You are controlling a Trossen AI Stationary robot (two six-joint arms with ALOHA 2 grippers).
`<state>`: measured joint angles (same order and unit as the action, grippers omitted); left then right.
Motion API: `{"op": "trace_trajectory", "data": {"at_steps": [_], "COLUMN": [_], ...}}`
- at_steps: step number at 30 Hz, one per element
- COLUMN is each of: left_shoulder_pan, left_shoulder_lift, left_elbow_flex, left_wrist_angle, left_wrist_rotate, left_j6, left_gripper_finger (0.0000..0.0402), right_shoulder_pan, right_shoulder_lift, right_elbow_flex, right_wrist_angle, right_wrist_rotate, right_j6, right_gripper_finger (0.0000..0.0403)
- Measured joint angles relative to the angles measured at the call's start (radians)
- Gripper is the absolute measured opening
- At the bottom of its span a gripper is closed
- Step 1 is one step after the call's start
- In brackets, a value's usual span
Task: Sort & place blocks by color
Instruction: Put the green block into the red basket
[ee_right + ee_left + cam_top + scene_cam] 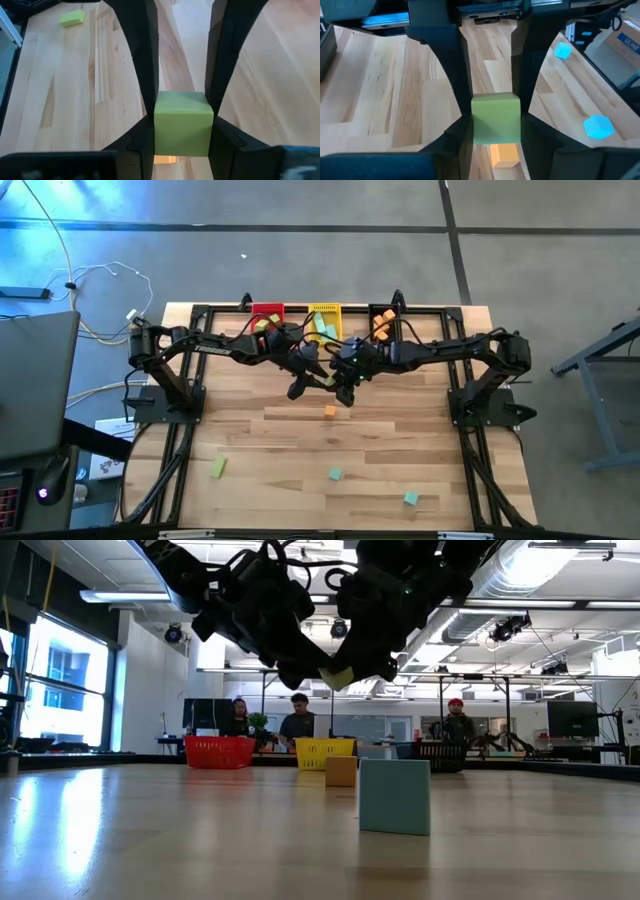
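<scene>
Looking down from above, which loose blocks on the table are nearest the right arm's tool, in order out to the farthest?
From the right tool, in the high view:
1. Orange block, just below it, mid-table.
2. Teal block, farther toward the near edge.
3. Teal block at the lower right and the yellow-green block at the lower left: too close to call.

Item: brown cardboard box [625,42] with blue band, beyond the worktop edge, far from the left gripper [492,127]; printed "ULINE", partly cut off.
</scene>
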<state>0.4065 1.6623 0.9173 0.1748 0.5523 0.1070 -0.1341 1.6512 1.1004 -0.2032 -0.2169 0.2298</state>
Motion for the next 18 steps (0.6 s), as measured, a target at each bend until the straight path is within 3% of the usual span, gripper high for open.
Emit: {"op": "trace_trajectory", "data": {"at_steps": [12,18], "left_shoulder_pan": [0.000,-0.001], "left_shoulder_lift": [0.000,0.000], "left_elbow_flex": [0.003,0.003], "left_wrist_angle": [-0.014,-0.021], "left_wrist_rotate": [0.045,0.039], "left_j6": [0.002,0.005], "left_gripper_finger": [0.0100,0.0098], "right_shoulder_pan": [0.004,0.014], "right_shoulder_lift": [0.000,0.000], "right_elbow_flex": [0.000,0.002], "right_wrist_angle": [0.007,0.003], "right_wrist_rotate": [0.012,0.049], "right_j6": [-0.003,-0.029], "right_gripper_finger": [0.0139,0.0177]}}
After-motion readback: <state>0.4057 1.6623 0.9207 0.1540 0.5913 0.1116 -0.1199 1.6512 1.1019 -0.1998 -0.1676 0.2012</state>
